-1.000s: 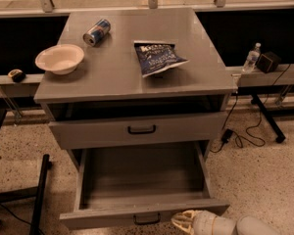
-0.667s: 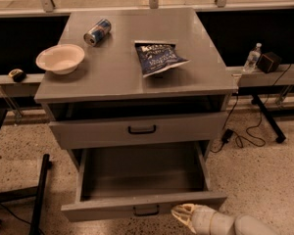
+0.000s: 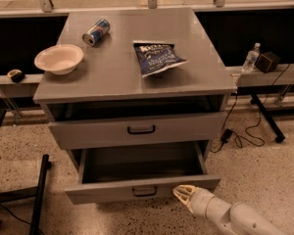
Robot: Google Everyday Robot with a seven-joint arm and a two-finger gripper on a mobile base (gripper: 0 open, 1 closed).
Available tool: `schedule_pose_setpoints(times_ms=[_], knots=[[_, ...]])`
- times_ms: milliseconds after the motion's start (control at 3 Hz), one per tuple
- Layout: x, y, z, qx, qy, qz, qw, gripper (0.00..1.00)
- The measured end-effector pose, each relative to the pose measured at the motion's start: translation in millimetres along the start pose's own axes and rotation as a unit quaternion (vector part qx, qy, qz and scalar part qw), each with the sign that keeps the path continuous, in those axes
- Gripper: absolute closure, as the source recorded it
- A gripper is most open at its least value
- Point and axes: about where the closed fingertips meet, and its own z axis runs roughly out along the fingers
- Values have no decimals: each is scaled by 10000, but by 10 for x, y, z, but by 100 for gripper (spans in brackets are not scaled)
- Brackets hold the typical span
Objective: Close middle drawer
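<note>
The middle drawer (image 3: 115, 192) is the low, wide grey one, pulled out partway, with a low front panel and a small black bar handle (image 3: 144, 191). Its deep grey box is empty. My gripper (image 3: 183, 194) comes in from the lower right with its cream fingers together. It rests against the right part of the drawer's front panel, just right of the handle. Above it, the drawer with the taller front (image 3: 137, 130) is pushed in.
On the cabinet top (image 3: 112, 77) lie a white bowl (image 3: 59, 58), a tipped can (image 3: 96, 32) and a blue chip bag (image 3: 159, 58). A black stand leg (image 3: 39, 195) is on the floor at left. Cables (image 3: 245, 136) and a water bottle (image 3: 250, 58) are at right.
The middle drawer has slid in toward the cabinet. My gripper has moved forward with it, staying against the front panel.
</note>
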Motion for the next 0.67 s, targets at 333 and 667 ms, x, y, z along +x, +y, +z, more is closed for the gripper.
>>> schedule_pose_setpoints(times_ms=[333,667], knots=[[178,-430,222,204,187,186,9994,100],[341,-688,364,190,229,386,9988,100]])
